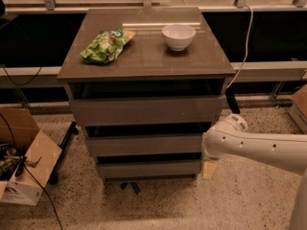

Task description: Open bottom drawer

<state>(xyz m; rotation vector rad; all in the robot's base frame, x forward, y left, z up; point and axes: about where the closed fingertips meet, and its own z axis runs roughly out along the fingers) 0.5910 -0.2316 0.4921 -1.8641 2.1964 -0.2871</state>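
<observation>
Pincer (209,168) hangs low, just right of the bottom drawer (147,168)

One high view, facing the cabinet (144,110)
Near, tilted down at its front (gripper (209,168) by the cabinet's lower right).

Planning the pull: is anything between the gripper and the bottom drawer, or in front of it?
Nothing visible does. The gripper sits at the right end of the bottom drawer; only a small dark thing lies on the floor below its front.
</observation>
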